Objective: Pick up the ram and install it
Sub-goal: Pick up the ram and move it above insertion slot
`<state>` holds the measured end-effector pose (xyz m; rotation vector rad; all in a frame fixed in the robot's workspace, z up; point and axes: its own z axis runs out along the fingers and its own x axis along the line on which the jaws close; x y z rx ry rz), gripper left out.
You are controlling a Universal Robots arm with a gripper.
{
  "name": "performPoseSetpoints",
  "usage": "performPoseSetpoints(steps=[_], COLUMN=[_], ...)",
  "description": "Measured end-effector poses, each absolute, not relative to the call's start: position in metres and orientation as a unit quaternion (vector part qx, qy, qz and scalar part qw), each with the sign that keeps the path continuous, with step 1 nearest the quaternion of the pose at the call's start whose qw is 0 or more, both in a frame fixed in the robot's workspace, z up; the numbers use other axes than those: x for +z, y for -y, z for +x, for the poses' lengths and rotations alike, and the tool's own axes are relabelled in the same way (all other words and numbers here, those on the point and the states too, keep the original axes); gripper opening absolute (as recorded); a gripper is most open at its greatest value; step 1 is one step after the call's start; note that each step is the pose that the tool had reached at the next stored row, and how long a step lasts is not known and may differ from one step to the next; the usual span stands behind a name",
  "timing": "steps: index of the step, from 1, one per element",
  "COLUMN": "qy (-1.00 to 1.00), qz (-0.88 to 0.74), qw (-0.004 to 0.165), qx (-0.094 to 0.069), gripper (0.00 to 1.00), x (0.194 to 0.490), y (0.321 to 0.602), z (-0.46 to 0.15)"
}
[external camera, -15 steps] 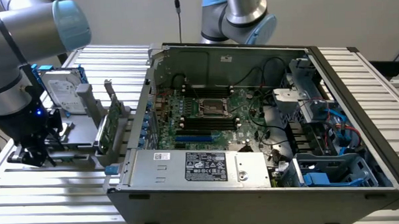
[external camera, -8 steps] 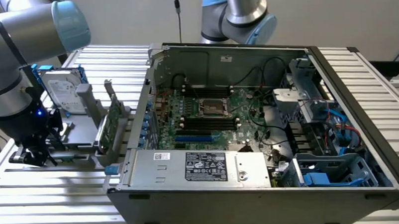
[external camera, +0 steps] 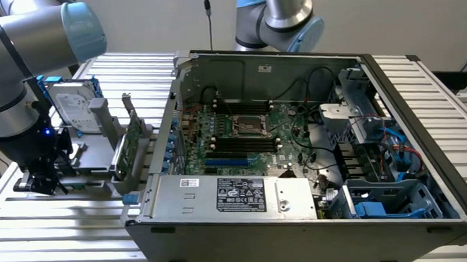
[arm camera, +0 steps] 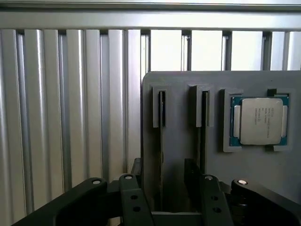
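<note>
**Pincer low over parts holder, ram not yet lifted**

Exterior view: the arm (external camera: 14, 74) comes down at the exterior view's left. The pincer (external camera: 42, 177) sits low at the near end of the grey parts holder (external camera: 94, 153), on the slatted bench (external camera: 66, 241).

Standing on the holder:
- a silver hard drive (external camera: 71, 104) with blue rails, at the back
- a broad green expansion card (external camera: 124, 151), upright, just beside the outer wall of the open computer case (external camera: 299, 233)

Open slats lie free in the lower left of the frame, in front of the holder. In the upper middle of the frame, inside the case, the motherboard (external camera: 241, 125) shows its black memory slots (external camera: 245, 145). The case walls stand all round it and the top is open.

Wrist view: looking down on the holder, there are two narrow slots side by side, and a CPU (arm camera: 261, 120) is seated in a square pocket beside them. A thin dark edge runs along each slot. I take the ram (arm camera: 161, 141) to be the one in the slot farther from the CPU, seen edge-on; not certain.

The pincer's fingers (arm camera: 134, 197) are spread apart, one on each side of that edge. There is a gap on both sides and nothing is clamped. The holder's edge runs just beside that slot, with bare bench slats beyond it.
</note>
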<state>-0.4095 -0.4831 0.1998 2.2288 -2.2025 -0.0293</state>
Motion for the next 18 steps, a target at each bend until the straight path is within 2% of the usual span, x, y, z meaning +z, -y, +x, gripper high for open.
performPoseSetpoints(steps=[13, 15, 16, 18], qy=[0.689, 0.689, 0.689, 0.689], qz=[0.725, 0.725, 0.725, 0.725], qw=[0.004, 0.004, 0.004, 0.004], qx=[-0.009, -0.009, -0.009, -0.009], gripper=[0.48, 0.46, 0.33, 0.33], x=[0.1946, 0.1944, 0.1944, 0.1942], y=[0.4832, 0.4832, 0.4832, 0.4832], z=[-0.4095, -0.4095, -0.4094, -0.4093])
